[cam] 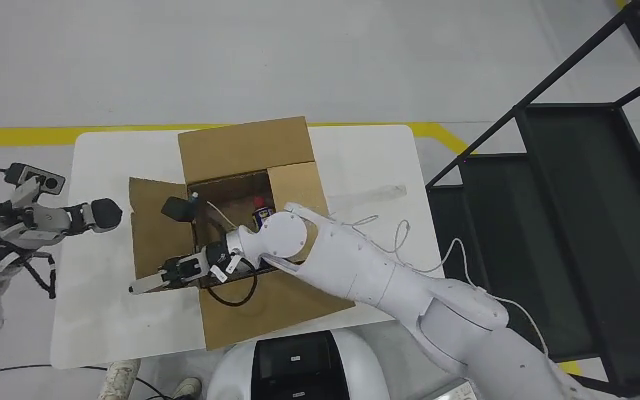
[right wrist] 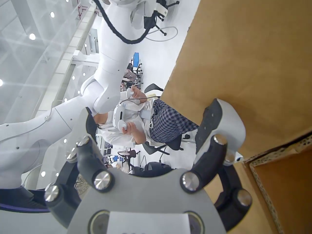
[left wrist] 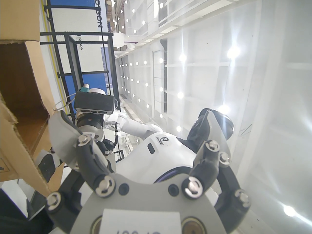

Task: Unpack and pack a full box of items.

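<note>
Right end effector (cam: 160, 278): released and empty, fingers spread, hanging over the side flap (cam: 150, 225) of the cardboard box (cam: 245, 148). In the wrist view one finger (right wrist: 219, 125) sits just beside the flap's brown face; whether it touches cannot be told.
Left end effector (cam: 97, 214): also released, holding nothing, just outside that same flap and well apart from the box's cavity.
Box: open on the white counter (cam: 370, 160), flaps folded out. Its cavity lies back from the right end effector's fingertips, beneath its wrist.
Contents: a small red-marked container (cam: 262, 210) sits farther back along the arm. The arm hides much of the rest.
Step in hand: by the look of it, unpacking, with nothing yet grasped.
Doing it well: the right end effector probably needs to draw back off the flap and turn its fingertips down into the cavity. It should stay spread until an item sits squarely between the fingers, then clench on that item's body. The red-marked container, being in view, looks the sensible first pick.
Watch for: a finger catching the flap edge and dragging the box across the counter. The left end effector is near enough to steady the flap if that helps.
</note>
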